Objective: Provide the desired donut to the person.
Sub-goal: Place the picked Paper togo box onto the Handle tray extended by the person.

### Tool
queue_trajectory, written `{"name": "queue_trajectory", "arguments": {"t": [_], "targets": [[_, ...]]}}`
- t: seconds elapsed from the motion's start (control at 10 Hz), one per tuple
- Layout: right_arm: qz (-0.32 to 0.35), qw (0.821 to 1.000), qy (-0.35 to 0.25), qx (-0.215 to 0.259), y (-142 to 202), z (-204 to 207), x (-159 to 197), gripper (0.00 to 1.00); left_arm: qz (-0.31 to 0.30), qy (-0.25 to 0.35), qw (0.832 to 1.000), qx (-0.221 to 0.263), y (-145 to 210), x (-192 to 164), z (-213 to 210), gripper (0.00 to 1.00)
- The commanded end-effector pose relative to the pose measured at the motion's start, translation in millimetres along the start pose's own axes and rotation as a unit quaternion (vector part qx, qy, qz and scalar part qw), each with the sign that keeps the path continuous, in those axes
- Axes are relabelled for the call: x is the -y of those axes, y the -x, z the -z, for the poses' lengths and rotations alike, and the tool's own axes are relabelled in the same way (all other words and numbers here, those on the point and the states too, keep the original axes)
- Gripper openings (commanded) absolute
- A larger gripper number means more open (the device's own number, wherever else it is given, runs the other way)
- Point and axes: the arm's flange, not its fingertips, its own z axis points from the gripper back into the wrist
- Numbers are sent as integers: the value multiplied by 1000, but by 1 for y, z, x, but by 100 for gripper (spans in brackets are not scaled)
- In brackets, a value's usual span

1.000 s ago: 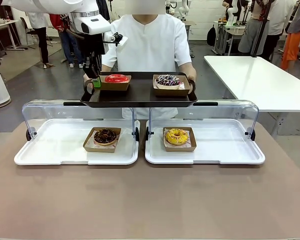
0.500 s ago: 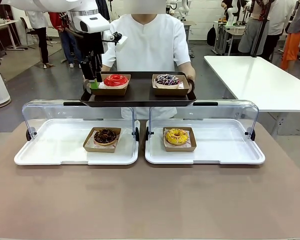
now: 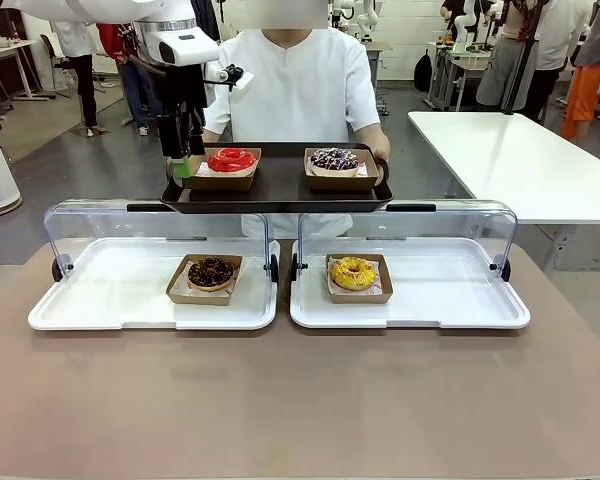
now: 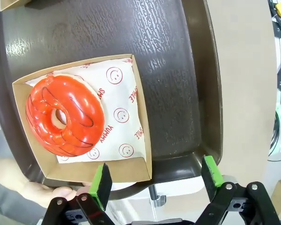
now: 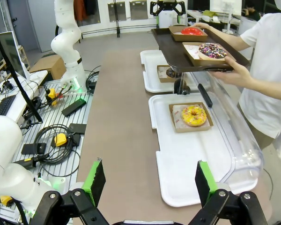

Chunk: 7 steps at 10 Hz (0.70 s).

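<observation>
1. Two donuts sat on the dark tray [image 3: 277, 190] that the person [image 3: 295, 85] held in both hands above the far edge of the table [image 3: 300, 400]: a red donut [image 3: 231, 159] in a cardboard box on the robot's left and a dark sprinkled donut [image 3: 334, 159] in a second box on the right.
2. The left gripper [image 3: 185, 165] stood at the left end of the tray, just beside the red donut's box, fingers spread wide and holding nothing.
3. In the left wrist view, the red donut [image 4: 65, 116] lay on printed paper in its box, with the green pads [image 4: 101, 186] at the box's near edge and the tray rim.
4. The right gripper [image 5: 147, 183] hung over the near table edge, jaws wide apart and empty.
5. A chocolate donut [image 3: 210, 272] and a yellow donut [image 3: 353, 273] rested in boxes on two white trays [image 3: 410, 300] under raised clear lids.
</observation>
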Motion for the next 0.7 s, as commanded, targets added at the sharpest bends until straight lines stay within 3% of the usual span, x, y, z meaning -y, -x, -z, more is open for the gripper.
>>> {"name": "queue_trajectory", "arguments": {"t": [0.0,0.3,0.6], "targets": [[0,1000,-1,2,1,0,0,100,14,11,1000,20,6,5,-7,100],[0,1000,-1,2,1,0,0,100,35,13,996,81,42,48,-33,100],[0,1000,-1,2,1,0,0,100,15,-13,976,218,152,101,-46,100]]}}
